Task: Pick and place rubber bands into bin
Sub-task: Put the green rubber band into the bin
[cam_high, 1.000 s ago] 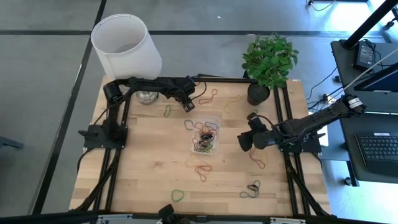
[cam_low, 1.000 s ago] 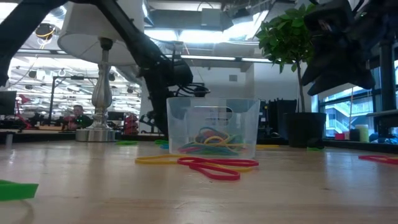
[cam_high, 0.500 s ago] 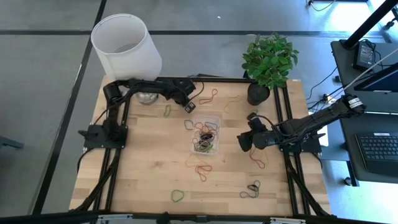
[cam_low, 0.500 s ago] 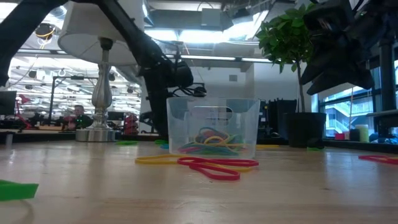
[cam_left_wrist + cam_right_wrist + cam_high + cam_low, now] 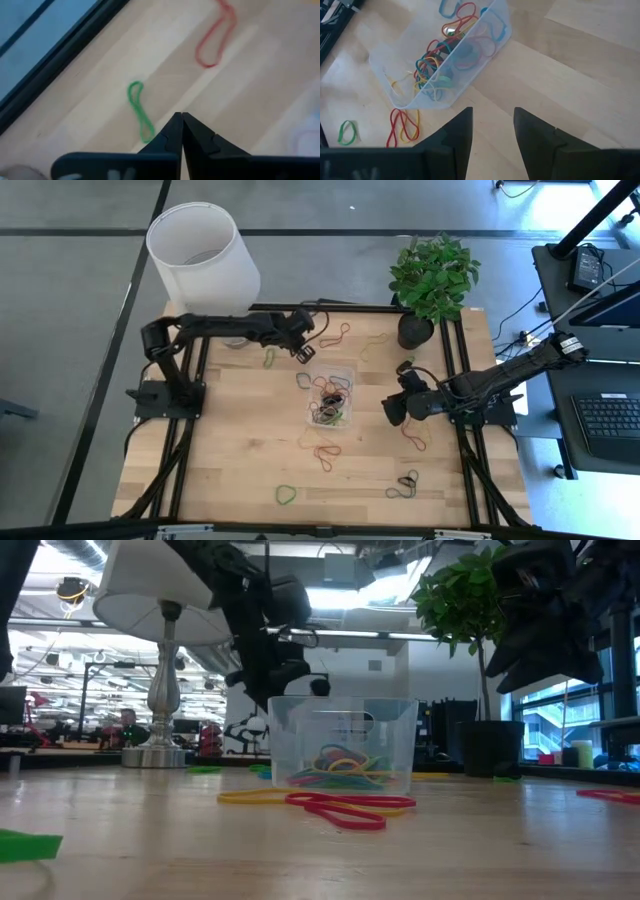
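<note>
Both arms were matte black, built of slim tubular links with bulkier rounded joints. The left claw had two dark, tapering, wedge-shaped fingers. The right claw had broader black fingers. Black cables ran along the arms.

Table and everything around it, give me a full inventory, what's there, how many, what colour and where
bin: one, clear, table centre
rubber bands: many, mixed colours, piled in the bin; others lie loose around the table
green band: one, on the wood beside the left fingertips
red band: one, farther off on the wood
lamp: one, white shade, far left corner
plant: one, green in a black pot, far right corner
left gripper: shut, raised near the bin's far left corner; whether it holds a band I cannot tell
right gripper: open, waiting right of the bin
</note>
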`<state>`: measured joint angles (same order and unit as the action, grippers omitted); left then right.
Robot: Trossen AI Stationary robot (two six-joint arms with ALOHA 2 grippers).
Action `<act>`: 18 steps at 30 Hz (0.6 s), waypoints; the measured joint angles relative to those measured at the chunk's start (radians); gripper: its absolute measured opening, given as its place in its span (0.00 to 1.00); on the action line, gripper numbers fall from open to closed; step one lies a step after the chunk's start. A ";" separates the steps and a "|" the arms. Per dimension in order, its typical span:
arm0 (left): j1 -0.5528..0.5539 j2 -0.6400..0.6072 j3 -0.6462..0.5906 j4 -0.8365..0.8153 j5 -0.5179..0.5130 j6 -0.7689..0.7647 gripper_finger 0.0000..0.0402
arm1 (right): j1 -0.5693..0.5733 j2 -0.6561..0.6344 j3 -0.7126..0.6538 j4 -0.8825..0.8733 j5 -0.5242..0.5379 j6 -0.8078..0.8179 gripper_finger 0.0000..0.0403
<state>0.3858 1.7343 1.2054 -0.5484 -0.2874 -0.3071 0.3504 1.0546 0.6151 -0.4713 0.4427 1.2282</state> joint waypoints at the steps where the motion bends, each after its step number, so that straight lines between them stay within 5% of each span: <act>1: 0.008 0.001 -0.001 -0.002 0.006 -0.010 0.01 | 0.000 0.000 0.000 0.000 0.000 -0.001 0.36; 18: 0.129 0.180 0.001 0.085 0.047 -0.099 0.28 | 0.000 0.000 0.000 0.021 -0.001 0.024 0.36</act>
<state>0.5151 1.9147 1.2064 -0.4632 -0.2409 -0.4065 0.3500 1.0546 0.6151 -0.4503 0.4417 1.2522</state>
